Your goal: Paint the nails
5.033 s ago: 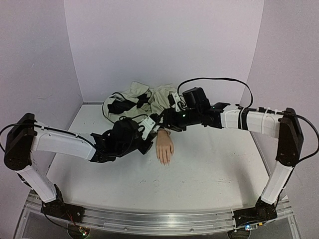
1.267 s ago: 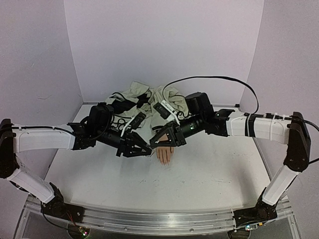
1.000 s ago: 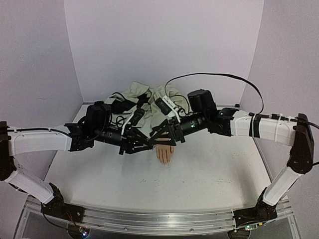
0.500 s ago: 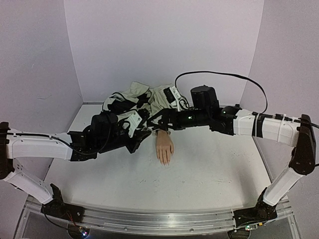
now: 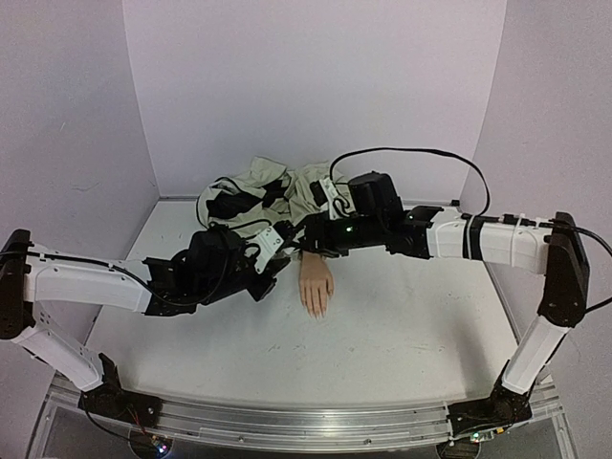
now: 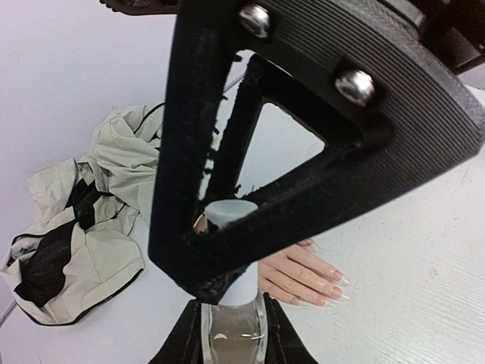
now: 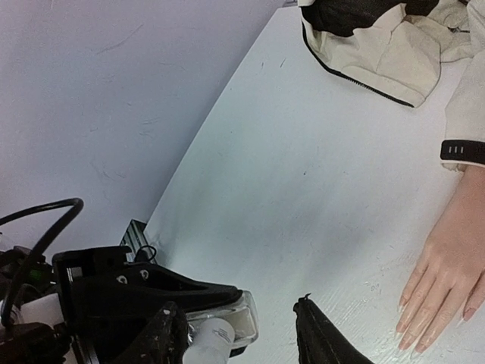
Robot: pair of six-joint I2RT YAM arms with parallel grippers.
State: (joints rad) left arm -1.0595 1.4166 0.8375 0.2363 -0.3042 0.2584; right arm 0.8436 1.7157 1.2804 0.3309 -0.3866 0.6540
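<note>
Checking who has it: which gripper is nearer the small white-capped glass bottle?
Left. The left gripper clamps the small white-capped glass bottle; the right gripper hovers at its cap, jaws apart.

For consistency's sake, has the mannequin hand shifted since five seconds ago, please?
No; the mannequin hand sits where it was relative to the table's back edge.

Mannequin hand pale peach; sleeve cream, cuff black; bottle white-capped, clear; table white; walls lilac.
</note>
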